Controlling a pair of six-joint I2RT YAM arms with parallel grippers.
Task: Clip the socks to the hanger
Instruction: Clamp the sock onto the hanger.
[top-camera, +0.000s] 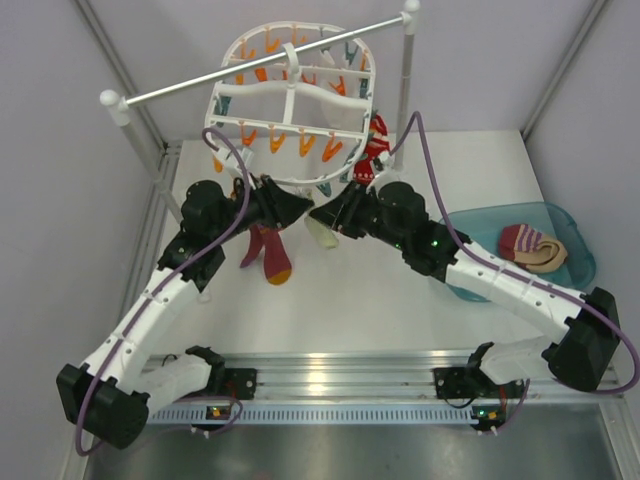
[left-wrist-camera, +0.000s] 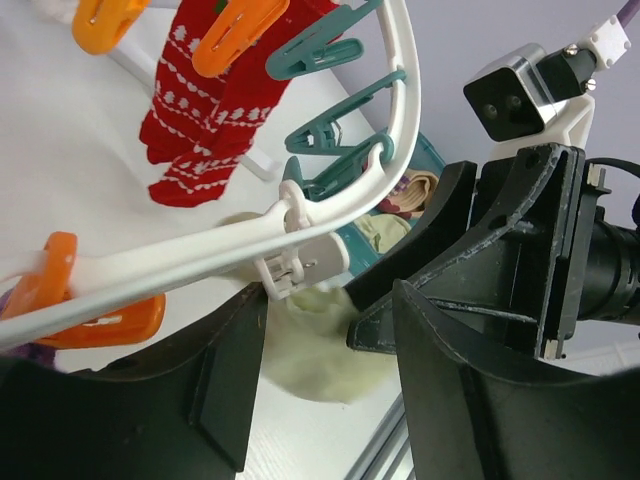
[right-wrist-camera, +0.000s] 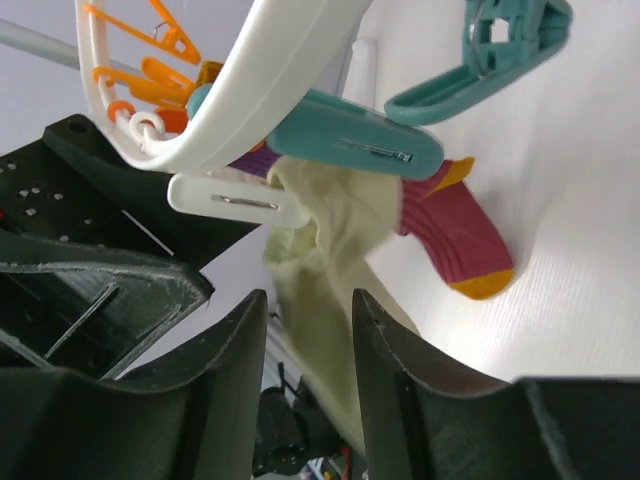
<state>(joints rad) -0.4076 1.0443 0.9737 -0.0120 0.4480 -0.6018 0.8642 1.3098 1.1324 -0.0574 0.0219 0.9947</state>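
Overhead view: hanger (top-camera: 290, 92) noted hung from the metal rail (top-camera: 260, 62) at the far side of the table (top-camera: 380, 300). Both arms are reached in under its near rim, tips close together.

Left gripper (left-wrist-camera: 328, 330): jaws are seen standing wide apart. The hanger's white rim is crossed just above them. The cream sock (left-wrist-camera: 320, 350) is seen through the gap, lying beyond the fingers; contact with it cannot be told.

Right gripper (right-wrist-camera: 310, 320): jaws are parted only a little. The cream sock is hung down through the gap between the two fingers (right-wrist-camera: 235, 380). A strip of background is seen between one finger and the sock lower down, so the cloth is not clamped.

Sock position: the cuff is gathered up against the underside of the hanger's rim, where a white clip (right-wrist-camera: 240, 203) and a teal clip (right-wrist-camera: 350, 140) meet it. Which of the two bites on it cannot be told from the right wrist view; in the left wrist view the white clip is placed directly over the cuff. The rest of the sock is left dangling towards the table.

The striped sock (top-camera: 525, 245) of the pair is recorded lying in the teal bin (top-camera: 578, 262) on the right, well apart from the hanger.

Also noted: maroon socks (top-camera: 262, 248) with orange ends hung from the near rim just left of the cream sock; a red patterned sock (top-camera: 377, 140) clipped at the hanger's right side
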